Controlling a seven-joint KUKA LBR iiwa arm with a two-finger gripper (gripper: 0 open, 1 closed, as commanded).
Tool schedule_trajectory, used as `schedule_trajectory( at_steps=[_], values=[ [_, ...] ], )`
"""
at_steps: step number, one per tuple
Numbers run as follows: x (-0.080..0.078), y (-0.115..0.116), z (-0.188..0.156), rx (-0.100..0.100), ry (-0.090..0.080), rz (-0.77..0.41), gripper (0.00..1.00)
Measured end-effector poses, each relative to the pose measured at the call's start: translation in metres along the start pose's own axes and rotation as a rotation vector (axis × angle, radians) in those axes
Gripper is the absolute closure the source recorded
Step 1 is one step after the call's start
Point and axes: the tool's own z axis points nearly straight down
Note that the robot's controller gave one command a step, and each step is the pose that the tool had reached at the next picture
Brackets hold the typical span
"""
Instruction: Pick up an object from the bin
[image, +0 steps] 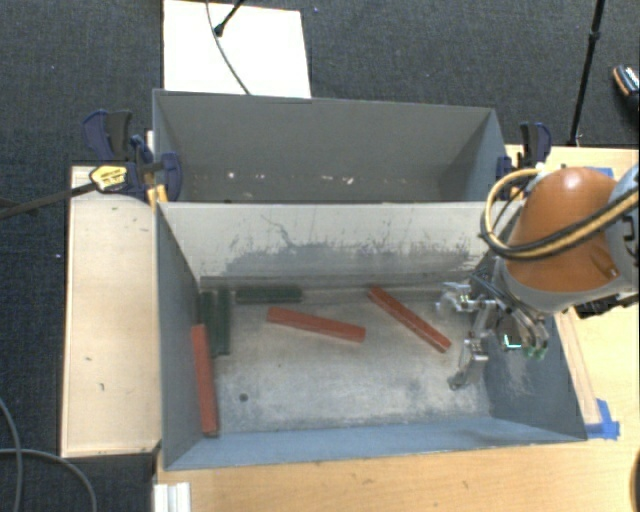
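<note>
The orange wrist cover (560, 235), ringed by yellow and black cables, stands highest over the bin's right side. Below it, the tool (466, 364) hangs low over the right end of the grey metal bin (330, 250), close to the floor. Whether the tool is spread or pressed together cannot be told, and nothing is seen pinched in it.

Contents noted on the bin floor:
- A slanted red bar (408, 318) lies right of centre, running from the back wall down toward the right. Its lower end lies just beside the tool, on the tool's left. Contact cannot be confirmed.
- A middle red bar (315, 325) lies flat near the centre, well apart from the tool.
- A left red bar (205, 380) lies along the left wall.
- A green bar (218, 325) lies just beside it, toward the back.
- A dark green bar (255, 296) lies along the foot of the back wall, at the left.
</note>
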Motion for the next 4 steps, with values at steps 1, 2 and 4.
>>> schedule_trajectory(
  at_steps=[1, 2, 4],
  values=[
    [-0.041, 0.069, 0.082, -0.003, -0.006, 0.111, 0.00],
    [-0.070, 0.144, 0.078, -0.004, -0.010, 0.023, 0.00],
    [-0.045, 0.116, -0.053, 0.000, -0.014, 0.026, 1.00]
  ],
)
